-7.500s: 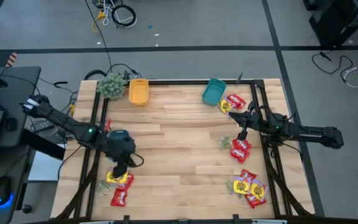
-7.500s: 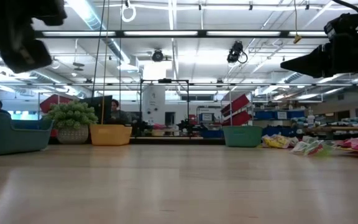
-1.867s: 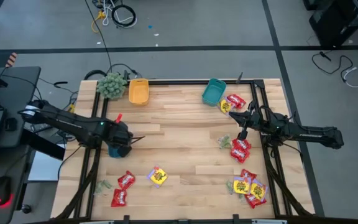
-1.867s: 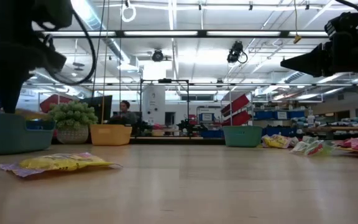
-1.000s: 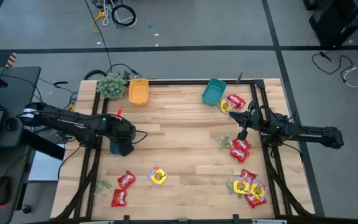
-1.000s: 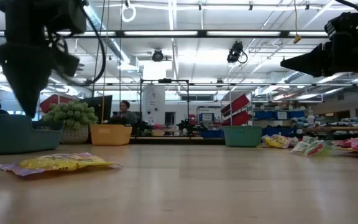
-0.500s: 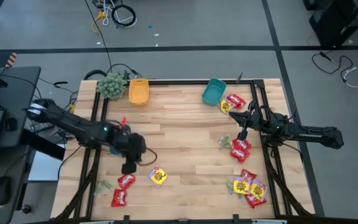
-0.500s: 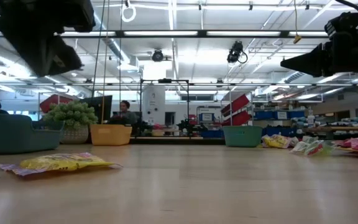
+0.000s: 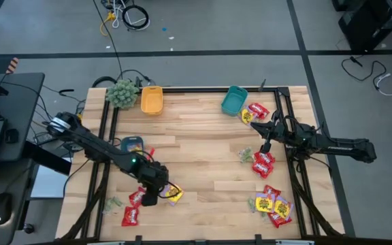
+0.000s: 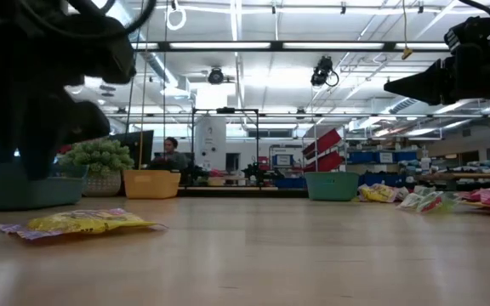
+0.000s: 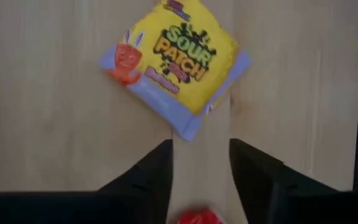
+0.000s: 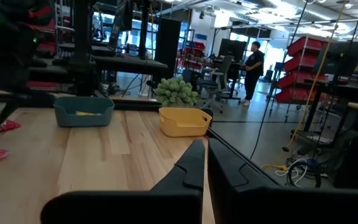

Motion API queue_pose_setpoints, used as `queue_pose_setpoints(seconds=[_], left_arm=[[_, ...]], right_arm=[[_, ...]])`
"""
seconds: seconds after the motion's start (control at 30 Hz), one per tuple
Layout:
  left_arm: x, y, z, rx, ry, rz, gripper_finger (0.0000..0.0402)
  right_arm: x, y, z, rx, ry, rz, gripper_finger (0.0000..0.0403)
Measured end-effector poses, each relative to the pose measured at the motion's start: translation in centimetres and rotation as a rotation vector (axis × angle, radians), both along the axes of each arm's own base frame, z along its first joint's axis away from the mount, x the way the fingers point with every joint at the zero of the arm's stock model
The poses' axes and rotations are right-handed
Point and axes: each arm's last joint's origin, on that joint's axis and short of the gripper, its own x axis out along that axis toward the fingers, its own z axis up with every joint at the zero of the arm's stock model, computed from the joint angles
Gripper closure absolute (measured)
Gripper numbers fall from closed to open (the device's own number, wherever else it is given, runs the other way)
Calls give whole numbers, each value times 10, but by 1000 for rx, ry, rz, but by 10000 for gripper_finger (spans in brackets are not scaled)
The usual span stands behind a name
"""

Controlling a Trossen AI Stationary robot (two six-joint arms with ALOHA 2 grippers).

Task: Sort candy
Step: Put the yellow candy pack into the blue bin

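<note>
My left gripper (image 11: pixel 201 152) hangs open, pointing steeply down over the table's near left part (image 9: pixel 154 196). A yellow candy packet (image 11: pixel 176 59) lies flat on the wood just beyond its fingertips (image 9: pixel 174 194); the low view shows it too (image 10: pixel 79 223). A red packet (image 9: pixel 137 197) lies beside the gripper. The blue bin (image 9: pixel 131 144) holds a yellow packet. My right gripper (image 12: pixel 205 163) is shut and waits, held level, at the right (image 9: pixel 265 144).
An orange bin (image 9: pixel 152 100), a teal bin (image 9: pixel 235 101) and a fuzzy green ball (image 9: pixel 122 93) stand along the far edge. Red and yellow packets lie along the right side (image 9: pixel 272 204), (image 9: pixel 263 163), (image 9: pixel 256 112). Another red packet (image 9: pixel 131 216) lies near left.
My left gripper has left the blue bin and gone toward the near edge and somewhat right, sinking a little and rolling, until it stands by the yellow packet. The bin it was covering now shows in the high view. My right arm has kept still.
</note>
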Motion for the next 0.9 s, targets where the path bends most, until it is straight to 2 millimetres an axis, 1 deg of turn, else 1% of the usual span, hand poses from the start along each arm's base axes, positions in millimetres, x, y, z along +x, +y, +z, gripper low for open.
queue_pose_setpoints(seconds=[0.13, 0.23, 0.37, 0.47, 0.6, 0.73, 0.9], left_arm=[[11, 6, -8, -25, -2, 83, 211], [20, 16, -15, -33, 9, 146, 208], [25, 29, -21, -25, 27, 196, 208], [25, 38, -26, -37, 33, 222, 208], [23, 46, -34, -97, 29, 254, 208], [22, 49, -39, -154, -2, 270, 208], [23, 49, -39, -158, -21, 269, 208]], right_arm=[[0, 0, 0, 0, 0, 0, 398], [0, 0, 0, 0, 0, 0, 398], [0, 0, 0, 0, 0, 0, 394], [0, 0, 0, 0, 1, 0, 395], [0, 0, 0, 0, 1, 0, 398], [0, 0, 0, 0, 0, 0, 397], [0, 0, 0, 0, 0, 0, 395]])
